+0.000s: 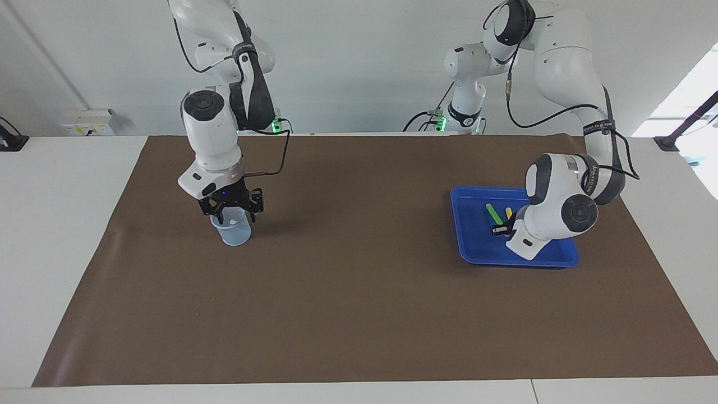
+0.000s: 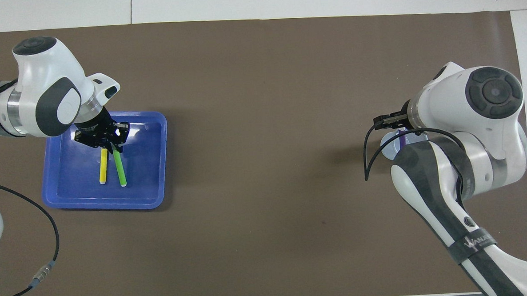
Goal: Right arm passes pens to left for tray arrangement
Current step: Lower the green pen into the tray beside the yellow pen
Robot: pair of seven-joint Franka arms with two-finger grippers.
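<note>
The blue tray lies toward the left arm's end of the table. A yellow pen and a green pen lie side by side in it, pale ends toward the robots. My left gripper is low in the tray, at the green pen's far end. My right gripper is open and hangs straddling the rim of the mesh cup. A purple pen stands in the cup. In the overhead view the right arm hides most of that gripper.
A brown mat covers the table between the cup and the tray. A black cable loops from the right wrist beside the cup. The green-lit bases of my two arms stand at the robots' edge.
</note>
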